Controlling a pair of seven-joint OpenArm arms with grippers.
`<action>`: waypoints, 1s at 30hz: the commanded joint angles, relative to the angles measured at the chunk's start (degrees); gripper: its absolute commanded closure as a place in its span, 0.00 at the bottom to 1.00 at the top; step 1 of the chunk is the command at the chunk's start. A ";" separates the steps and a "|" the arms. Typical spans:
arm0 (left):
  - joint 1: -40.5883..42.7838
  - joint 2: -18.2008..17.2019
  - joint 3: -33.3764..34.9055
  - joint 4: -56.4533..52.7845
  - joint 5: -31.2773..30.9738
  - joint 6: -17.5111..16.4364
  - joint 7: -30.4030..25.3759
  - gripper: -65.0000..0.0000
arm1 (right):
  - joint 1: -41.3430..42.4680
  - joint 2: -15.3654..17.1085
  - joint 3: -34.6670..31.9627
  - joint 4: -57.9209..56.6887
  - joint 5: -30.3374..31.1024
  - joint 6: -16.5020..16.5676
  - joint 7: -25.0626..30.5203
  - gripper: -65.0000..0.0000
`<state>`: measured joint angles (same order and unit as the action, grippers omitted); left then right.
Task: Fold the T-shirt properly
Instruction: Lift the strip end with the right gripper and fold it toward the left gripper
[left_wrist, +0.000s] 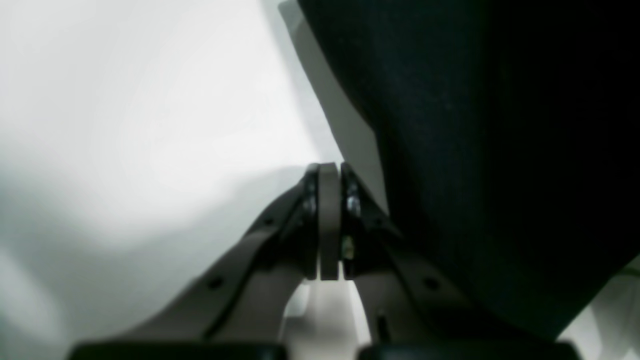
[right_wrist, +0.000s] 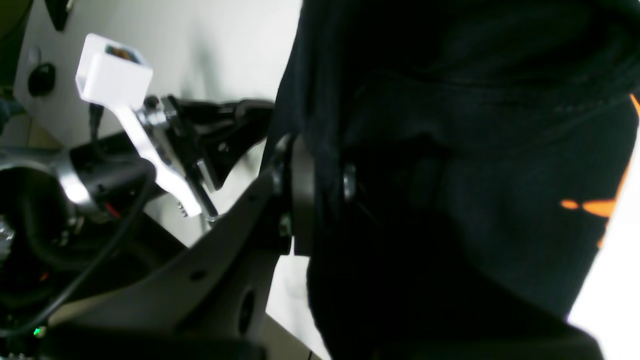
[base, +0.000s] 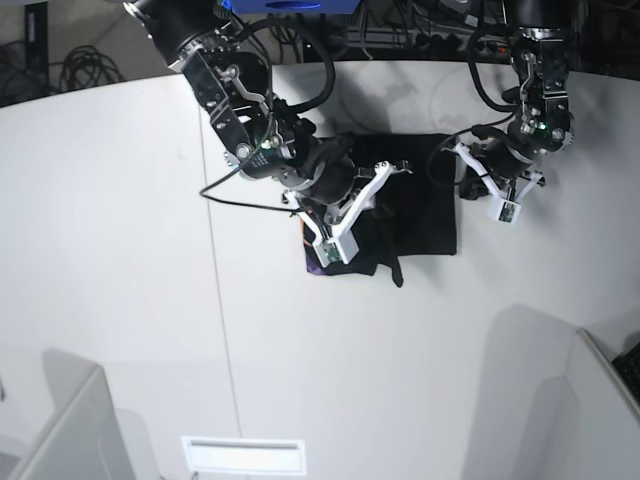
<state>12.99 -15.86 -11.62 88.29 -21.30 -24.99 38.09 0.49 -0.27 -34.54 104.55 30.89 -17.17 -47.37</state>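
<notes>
The black T-shirt lies partly folded on the white table, between my two arms. A bit of its orange and purple print peeks out at the near left edge. My right gripper is shut on a bunch of the black cloth, with orange print showing at the right; in the base view this gripper sits over the shirt's middle. My left gripper is shut with nothing between its pads, just right of the shirt's edge. In the base view it hangs at the shirt's far right corner.
A seam runs down the table left of the shirt. Grey partitions stand at the near left and near right corners. A white slotted plate lies at the front edge. Cables crowd the back.
</notes>
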 joint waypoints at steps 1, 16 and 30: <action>0.50 -0.27 0.14 0.10 1.21 0.33 2.57 1.00 | 1.13 -0.56 0.04 0.02 0.36 0.25 1.97 1.00; 1.64 -0.63 -0.56 0.19 1.21 0.33 2.49 1.00 | 4.21 4.27 2.06 4.50 0.97 -6.70 5.66 1.00; 1.73 -1.15 0.06 0.98 1.21 0.33 2.49 1.00 | -1.24 7.00 7.69 11.18 0.97 -6.70 5.66 1.00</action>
<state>14.31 -16.56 -11.64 89.14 -21.47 -25.21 37.89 -1.34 7.11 -26.92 114.58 31.53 -24.62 -42.89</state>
